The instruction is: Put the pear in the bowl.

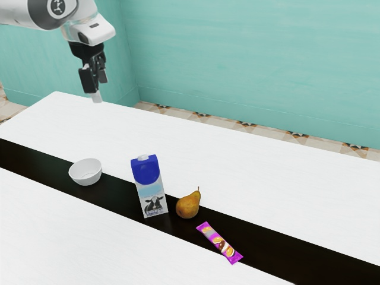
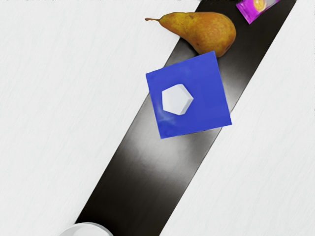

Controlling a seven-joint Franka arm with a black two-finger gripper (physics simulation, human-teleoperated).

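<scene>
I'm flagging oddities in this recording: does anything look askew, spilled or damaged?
Nothing stands out. The milk carton stands upright with its cap on, the bowl sits upright, and the pear and wrapped bar rest on the table; I see no spill or damage.

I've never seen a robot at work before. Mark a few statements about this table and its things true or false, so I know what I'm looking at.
1. The milk carton stands upright between the bowl and the pear. True.
2. The pear is already in the bowl. False: it lies on the table, on the carton's other side from the bowl.
3. The claw is up in the air, clear of the pear. True.
4. The purple snack packet lies closer to the bowl than to the pear. False: it is closer to the pear.
5. The carton's top is blue with a white cap. True.
</scene>
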